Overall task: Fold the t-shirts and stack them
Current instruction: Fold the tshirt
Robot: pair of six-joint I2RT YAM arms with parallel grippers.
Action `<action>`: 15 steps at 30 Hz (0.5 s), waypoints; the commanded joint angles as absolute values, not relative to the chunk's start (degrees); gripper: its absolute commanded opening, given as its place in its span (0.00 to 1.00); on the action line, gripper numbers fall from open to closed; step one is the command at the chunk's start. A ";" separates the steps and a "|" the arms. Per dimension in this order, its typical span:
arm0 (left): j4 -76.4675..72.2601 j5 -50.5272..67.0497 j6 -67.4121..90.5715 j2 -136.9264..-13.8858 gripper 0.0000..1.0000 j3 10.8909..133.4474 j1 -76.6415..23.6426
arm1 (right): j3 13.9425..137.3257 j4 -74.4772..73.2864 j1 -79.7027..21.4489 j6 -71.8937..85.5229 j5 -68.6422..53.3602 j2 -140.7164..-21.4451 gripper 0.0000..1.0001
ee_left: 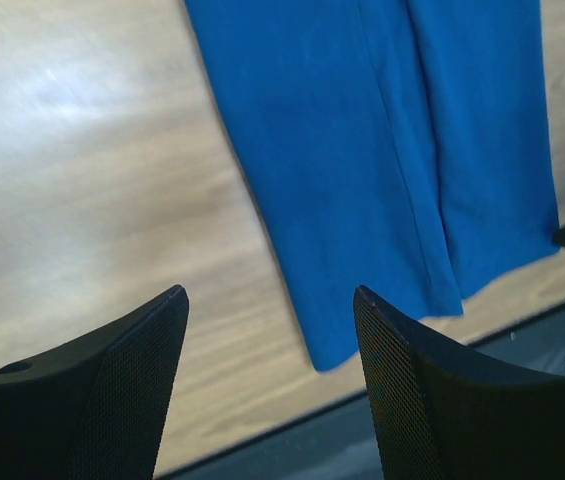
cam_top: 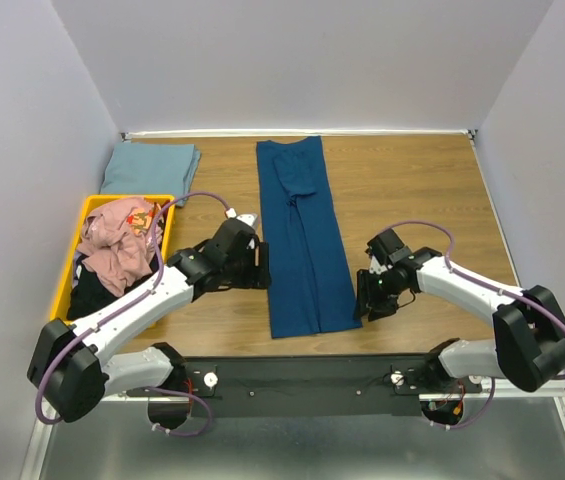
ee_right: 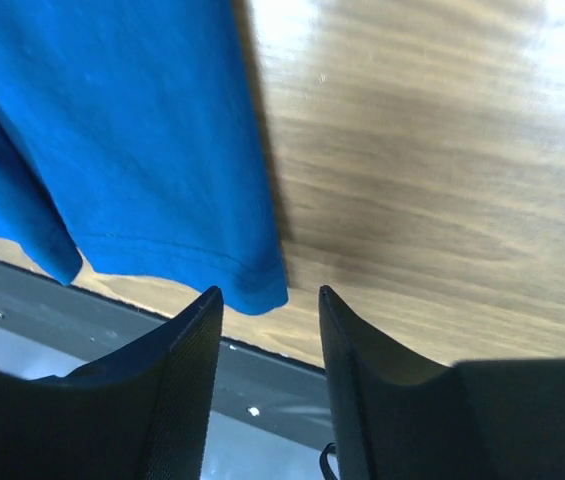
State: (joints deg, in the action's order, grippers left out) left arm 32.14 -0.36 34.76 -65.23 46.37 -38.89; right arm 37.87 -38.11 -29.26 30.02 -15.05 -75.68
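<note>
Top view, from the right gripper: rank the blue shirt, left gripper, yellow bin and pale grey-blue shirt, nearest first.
From the right gripper:
1. Blue shirt, just to its left.
2. Left gripper, across the shirt.
3. Yellow bin, far left, and pale grey-blue shirt, back left: too close to call.

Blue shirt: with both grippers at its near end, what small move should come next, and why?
Probably lower the open left gripper and half-closed right gripper onto the near corners and close. The blue shirt already lies as a long narrow strip, neither gripper holds it, so the crosswise fold seems next.
</note>
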 commanded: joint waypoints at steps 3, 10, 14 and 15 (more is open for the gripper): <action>36.56 -0.88 40.16 -66.71 0.74 44.30 -44.46 | 36.30 -39.73 -29.62 30.67 -18.20 -75.67 0.49; 37.18 -0.26 41.31 -68.46 0.74 44.21 -46.49 | 36.30 -37.97 -29.71 30.50 -19.34 -78.74 0.47; 36.83 1.76 41.66 -70.05 0.74 44.21 -47.90 | 36.65 -37.27 -29.79 30.85 -18.28 -80.51 0.44; 36.83 1.93 41.75 -70.74 0.74 44.21 -48.42 | 36.65 -37.18 -29.97 30.85 -18.28 -80.94 0.43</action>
State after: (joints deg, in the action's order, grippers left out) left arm 36.14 0.10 40.47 -69.43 44.84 -47.09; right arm 36.93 -38.41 -29.32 30.37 -18.33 -79.50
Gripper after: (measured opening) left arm 0.745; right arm 0.435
